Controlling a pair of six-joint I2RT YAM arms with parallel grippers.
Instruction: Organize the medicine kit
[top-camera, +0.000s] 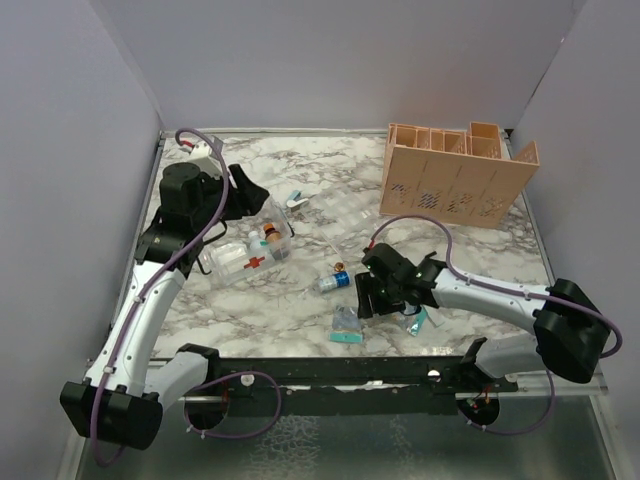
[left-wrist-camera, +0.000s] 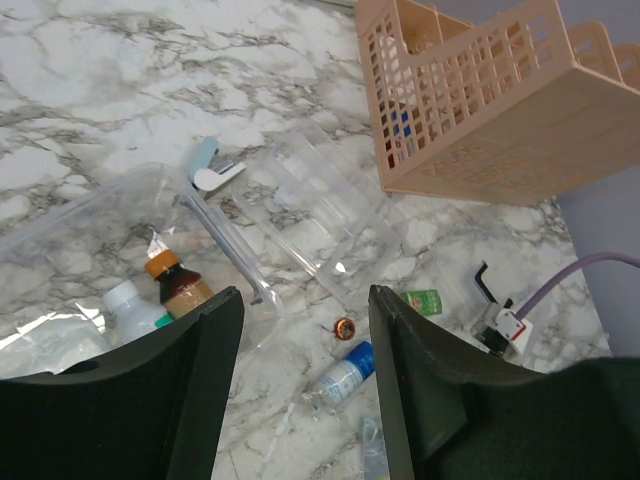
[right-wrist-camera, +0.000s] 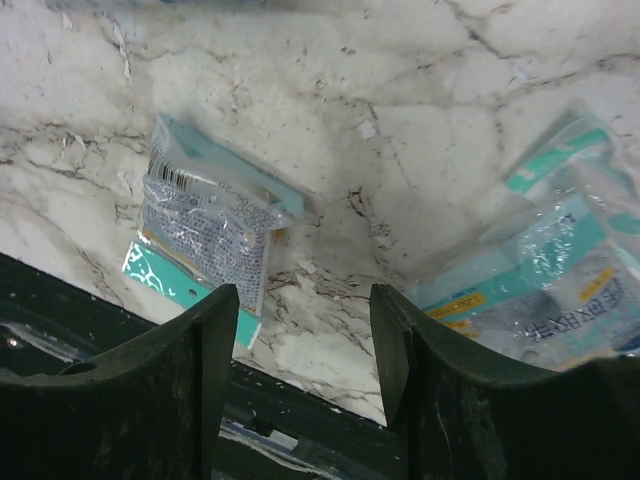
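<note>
While the left jaws hang over the medicine kit (top-camera: 235, 265) (left-wrist-camera: 90, 230), they stand apart and nothing is between them. The kit is a small box of clear plastic. It sits on the marble counter (top-camera: 300, 160) well apart from the peach organizer (top-camera: 455, 175) (left-wrist-camera: 500, 110), on the left arm's side of it. Its walls are see-through, so a brown bottle (left-wrist-camera: 180, 290) with an orange cap and a white bottle (left-wrist-camera: 135, 305) show inside. In the top view a small red mark shows on one wall. The clear lid (top-camera: 345, 210) (left-wrist-camera: 320, 215) lies flat on the counter between the box and the organizer; whether it is joined to the box I cannot tell.

The right jaws are also apart and hold nothing. They are low over bare counter, farther from the organizer than the lid is. One teal packet (top-camera: 347, 325) (right-wrist-camera: 205, 235) lies at one side of them and a second packet (top-camera: 418, 320) (right-wrist-camera: 560, 280) at the other side, both flat and untouched. A small blue and white bottle (top-camera: 333, 281) (left-wrist-camera: 345, 375) lies on its side, well apart from the organizer.
</note>
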